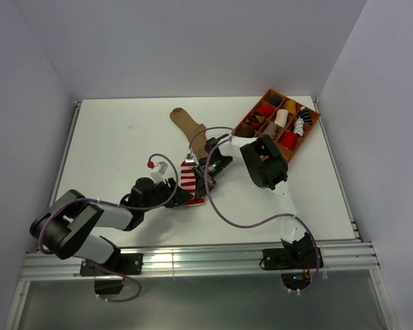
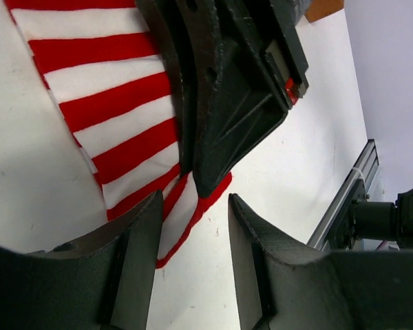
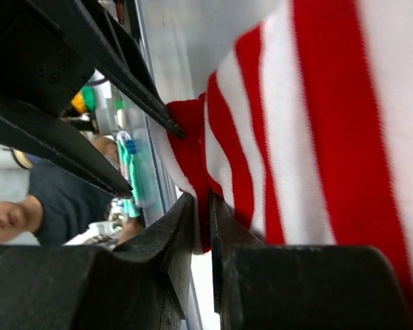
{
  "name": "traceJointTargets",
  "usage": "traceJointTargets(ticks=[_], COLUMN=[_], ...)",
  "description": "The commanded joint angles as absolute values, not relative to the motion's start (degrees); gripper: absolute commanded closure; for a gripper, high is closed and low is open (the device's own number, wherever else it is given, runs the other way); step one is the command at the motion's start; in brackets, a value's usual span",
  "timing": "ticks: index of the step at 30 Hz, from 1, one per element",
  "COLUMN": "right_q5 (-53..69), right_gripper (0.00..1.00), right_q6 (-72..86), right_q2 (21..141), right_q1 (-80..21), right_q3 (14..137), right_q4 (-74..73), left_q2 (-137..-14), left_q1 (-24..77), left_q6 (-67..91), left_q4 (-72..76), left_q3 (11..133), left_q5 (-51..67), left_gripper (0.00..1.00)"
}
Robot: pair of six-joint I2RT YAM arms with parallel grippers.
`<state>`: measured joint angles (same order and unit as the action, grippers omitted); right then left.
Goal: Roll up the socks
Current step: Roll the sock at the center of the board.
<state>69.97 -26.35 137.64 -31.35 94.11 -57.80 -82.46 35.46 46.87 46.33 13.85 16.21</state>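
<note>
Left arm lies low across the table (image 1: 117,137), elbow folded, reaching right; left gripper (image 2: 193,230) has its fingers apart, straddling the red edge of the striped sock (image 1: 188,173), not closed on it. Right arm rises from its base, then bends back left; right gripper (image 3: 201,227) has its fingers pinched together on a red fold of that same edge, nose to nose with the left gripper. Striped sock lies flat mid-table; tan sock (image 1: 191,129) lies just behind it toward the far edge, contact unclear. Compartment tray (image 1: 304,139) with sock rolls (image 1: 264,110) sits far right, well apart; purple cable (image 1: 224,213) loops over the near table.
</note>
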Motion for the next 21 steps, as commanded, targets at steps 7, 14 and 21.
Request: traceJointTargets(ticks=[7,14,21], right_q5=[69.5,69.1,66.7], right_gripper=[0.87,0.87,0.86], right_q6=[-23.7,-21.6,-21.0], right_q2=[139.2,138.8,136.4], right_q1=[-29.6,-29.4,-29.4], right_q3=[95.5,94.7,92.5], right_q4=[-56.8,-54.5,-51.6], left_q2=[-86.7,-89.8,-92.3], left_q1=[35.9,35.8,35.8], left_q6=[45.2,45.4,47.8], left_q4=[51.8,47.0,36.9], left_q3=[14.4,17.0,20.3], left_q5=[19.8,18.5,17.8], left_gripper=[0.54,0.64,0.9])
